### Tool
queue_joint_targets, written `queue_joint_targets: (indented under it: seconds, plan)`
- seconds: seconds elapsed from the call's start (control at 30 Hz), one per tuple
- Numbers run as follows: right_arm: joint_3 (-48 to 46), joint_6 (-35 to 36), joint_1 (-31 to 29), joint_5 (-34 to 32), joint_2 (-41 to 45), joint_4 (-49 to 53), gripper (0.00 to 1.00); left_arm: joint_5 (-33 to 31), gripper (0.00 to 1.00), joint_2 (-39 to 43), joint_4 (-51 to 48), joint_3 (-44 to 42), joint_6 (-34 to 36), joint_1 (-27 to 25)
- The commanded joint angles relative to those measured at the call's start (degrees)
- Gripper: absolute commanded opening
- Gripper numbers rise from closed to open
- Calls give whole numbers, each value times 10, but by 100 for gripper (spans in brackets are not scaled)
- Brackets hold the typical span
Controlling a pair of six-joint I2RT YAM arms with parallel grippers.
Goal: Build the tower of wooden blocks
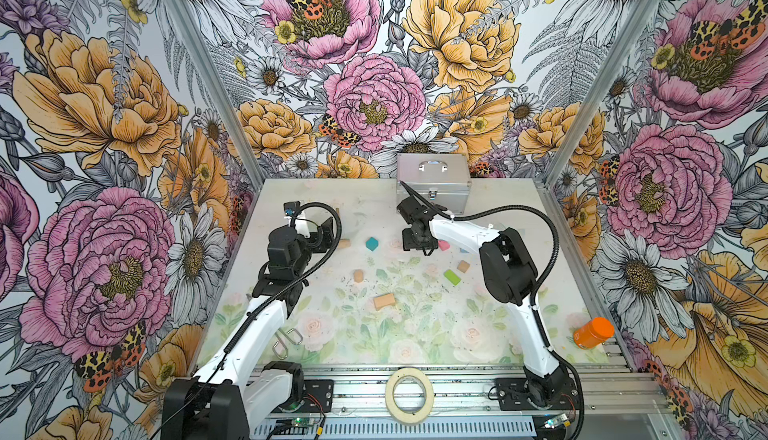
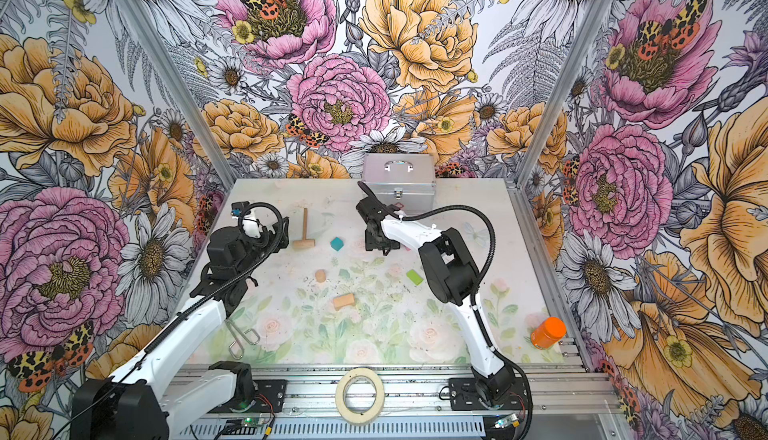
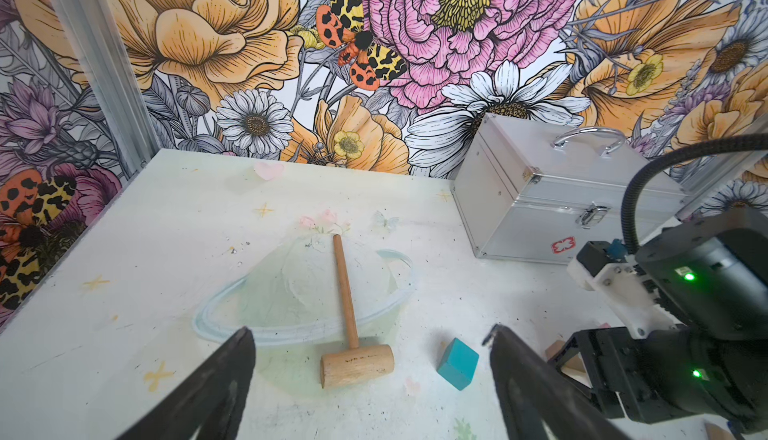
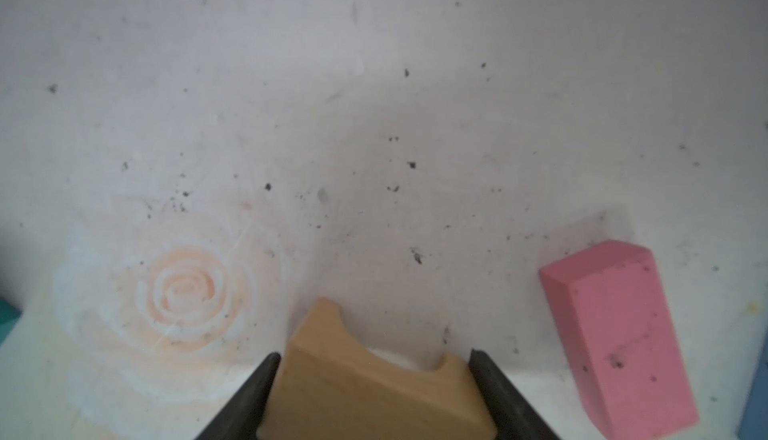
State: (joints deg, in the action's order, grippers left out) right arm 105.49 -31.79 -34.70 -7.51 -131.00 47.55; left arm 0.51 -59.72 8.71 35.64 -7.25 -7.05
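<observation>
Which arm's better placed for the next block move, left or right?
Right, probably. The right gripper is closed on the tan arched block, with the pink block lying right beside it. The left gripper is open and empty, only facing the teal cube.

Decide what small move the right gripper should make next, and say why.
Probably a short, straight lift. The right gripper has its jaws closed on both sides of the tan arch-cut wooden block, so the grasp looks made. The pink rectangular wooden brick lies flat on the table close beside it, apart, and no stack shows yet; rising first should clear that brick before any sideways carry.
</observation>
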Motion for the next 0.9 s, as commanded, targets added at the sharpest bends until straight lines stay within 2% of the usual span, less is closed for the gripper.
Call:
queue_joint_targets:
  seconds: [0.0,0.27,0.53,0.67,0.87]
  plan:
    - [-19,72,-6,47,32,14,26,21,89,-2,-7,23,-10,-6]
    - [-79,90,-11,42,74,-25,25,15,87,6,-22,31,-19,-29]
    - [-117,72,-15,39,91,-67,28,8,87,19,-35,35,-27,-49]
    - [-126,72,-17,34,94,-79,35,1,87,24,-40,33,-25,-57]
    - [-143,76,-20,35,107,-96,51,-5,86,29,-43,34,-22,-66]
